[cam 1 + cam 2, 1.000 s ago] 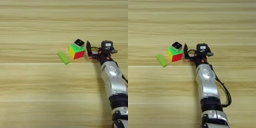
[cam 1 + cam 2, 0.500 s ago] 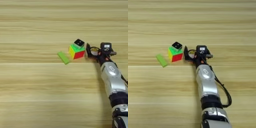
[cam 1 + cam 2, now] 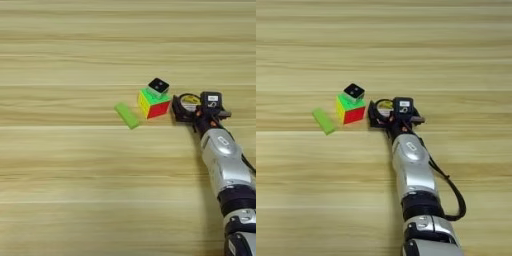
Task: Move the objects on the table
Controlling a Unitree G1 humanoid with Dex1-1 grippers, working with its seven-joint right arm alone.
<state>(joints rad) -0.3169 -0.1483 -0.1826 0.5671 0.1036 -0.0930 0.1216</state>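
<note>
While the black two-fingered hand (image 3: 377,113) is open around the black tape roll with yellow label (image 3: 384,106), closing on it beside the red, green and yellow puzzle cube (image 3: 350,109) likely comes next.

Bar (image 3: 127,115) left of puzzle cube (image 3: 154,103); tape roll (image 3: 189,103) right

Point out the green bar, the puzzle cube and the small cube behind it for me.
green bar (image 3: 127,115), left eye view, middle of its flat top.
puzzle cube (image 3: 159,109), left eye view, its red front face.
small cube (image 3: 354,91), right eye view, its black top.
</note>
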